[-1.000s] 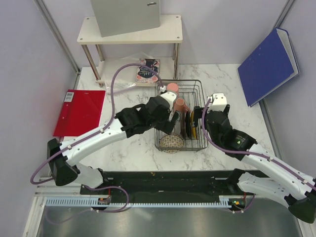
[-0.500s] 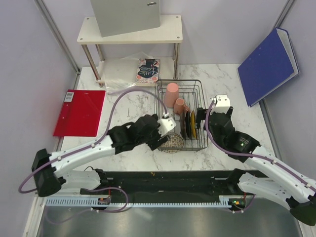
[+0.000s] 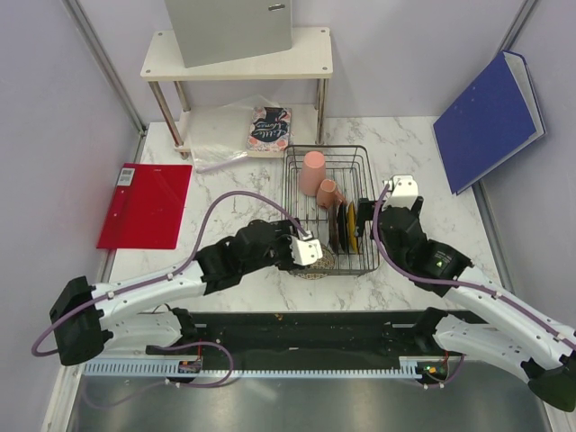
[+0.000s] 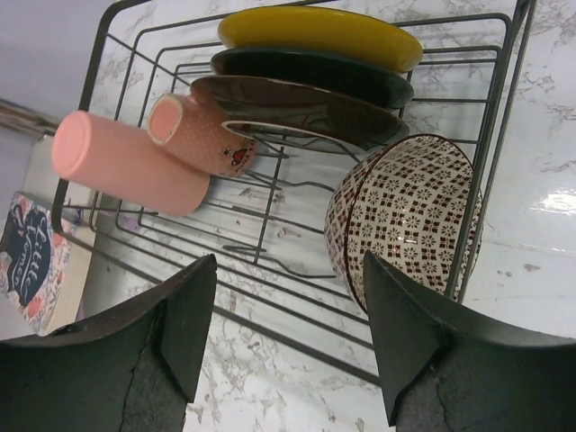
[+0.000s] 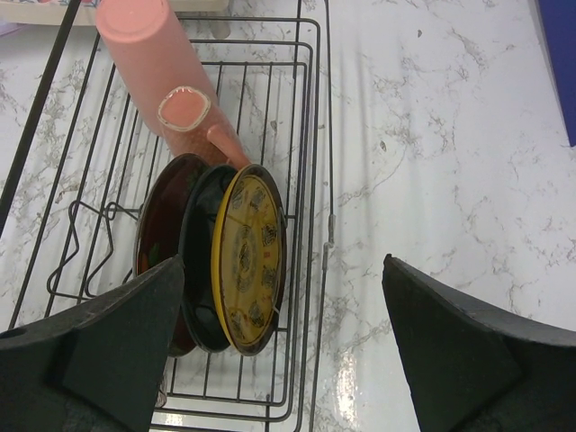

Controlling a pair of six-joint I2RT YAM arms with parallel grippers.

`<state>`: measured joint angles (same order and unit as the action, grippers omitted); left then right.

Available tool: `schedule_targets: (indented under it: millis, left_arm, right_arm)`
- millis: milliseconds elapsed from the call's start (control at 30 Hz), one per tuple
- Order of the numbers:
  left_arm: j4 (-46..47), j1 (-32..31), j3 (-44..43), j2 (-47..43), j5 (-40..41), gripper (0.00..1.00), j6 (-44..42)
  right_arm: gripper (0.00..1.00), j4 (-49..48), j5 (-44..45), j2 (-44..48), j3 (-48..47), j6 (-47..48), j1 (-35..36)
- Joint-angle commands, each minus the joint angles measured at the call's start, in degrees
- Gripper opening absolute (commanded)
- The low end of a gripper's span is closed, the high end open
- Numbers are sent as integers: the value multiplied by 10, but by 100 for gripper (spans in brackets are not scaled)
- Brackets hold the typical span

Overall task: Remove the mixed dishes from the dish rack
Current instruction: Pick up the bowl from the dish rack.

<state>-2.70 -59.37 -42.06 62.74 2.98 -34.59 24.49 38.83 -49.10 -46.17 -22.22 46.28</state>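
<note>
**Dish rack loaded, both grippers spread wide at its sides**

Far left on the bench: a red folder, flat, well apart from the rack. Behind it, a white two-tier shelf with a grey box on top. Beneath, a patterned book just beyond the dish rack's far-left corner.

Inside the rack:
- Far end: tall pink cup and small pink mug.
- Near-left corner: speckled bowl on edge.
- Right side: 3 plates upright.

Left gripper wide, empty, at the near-left corner by the bowl. Right gripper wide, empty, beside the right rim by the plates. Bare marble right of the rack. Blue binder leaning far right.
</note>
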Motion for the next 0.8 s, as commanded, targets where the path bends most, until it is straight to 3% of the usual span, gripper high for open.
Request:
schedule_targets:
  millis: [0,267,433,500,767]
  left_arm:
    - [81,0,0,53,-25,72,-50]
    - [112,2,8,102,-38,65,-24]
    - [110,3,10,107,-4,44,-9]
    - [110,3,16,105,1,31,-1]
    - [110,3,34,98,6,31,12]
  right_arm:
    - [98,-1,-5,14,5,-11,0]
    - [98,-1,-11,11,10,-18,0]
    - [98,-1,-11,-3,10,-22,0]
    - [98,-1,-13,-9,10,-25,1]
    - [98,-3,-13,-19,12,-28,0]
